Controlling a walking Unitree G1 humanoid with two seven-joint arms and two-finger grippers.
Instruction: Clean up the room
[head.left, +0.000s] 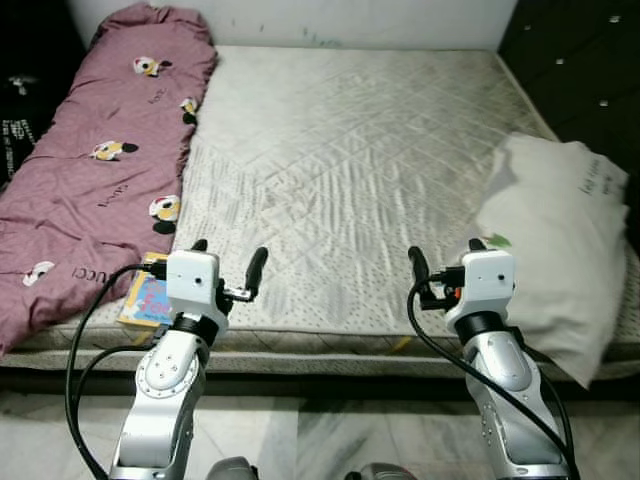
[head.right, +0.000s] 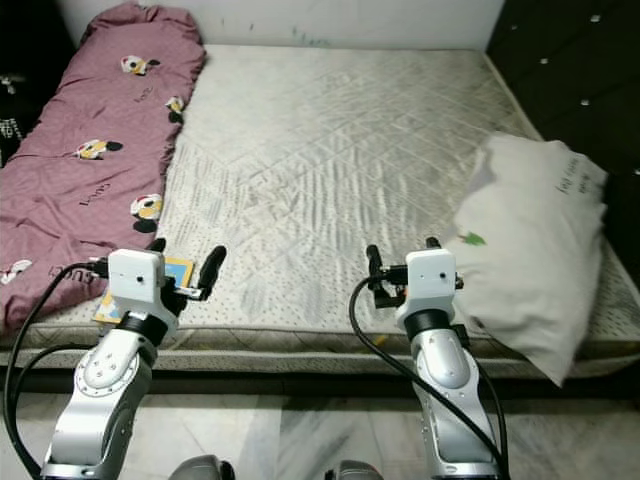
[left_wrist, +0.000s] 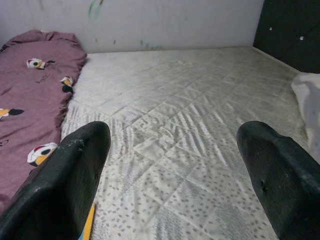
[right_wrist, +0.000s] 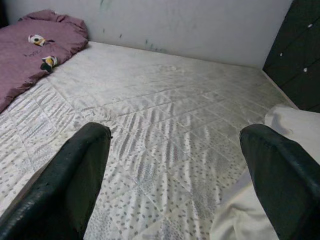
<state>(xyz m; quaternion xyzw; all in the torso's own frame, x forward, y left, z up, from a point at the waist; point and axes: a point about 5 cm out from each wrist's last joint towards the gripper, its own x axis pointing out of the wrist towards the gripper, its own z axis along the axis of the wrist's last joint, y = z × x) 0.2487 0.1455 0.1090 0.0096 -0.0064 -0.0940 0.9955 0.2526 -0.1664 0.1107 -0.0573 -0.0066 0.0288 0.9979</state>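
A bare quilted mattress (head.left: 340, 150) lies before me. Along its left side is a crumpled maroon blanket (head.left: 90, 170) with cartoon prints. On the right edge a white pillow (head.left: 560, 250) hangs partly over the front. A colourful book (head.left: 145, 300) rests at the front left corner, partly hidden behind my left gripper (head.left: 228, 258). That gripper is open and hovers over the front edge with nothing between its fingers. My right gripper (head.left: 447, 255) is open too, just left of the pillow and holding nothing.
A dark headboard (head.left: 590, 60) stands at the right end of the bed, and a white wall runs behind it. Dark fabric with white print (head.left: 20, 100) sits at the far left. Pale marble floor (head.left: 320, 430) shows below the bed's front edge.
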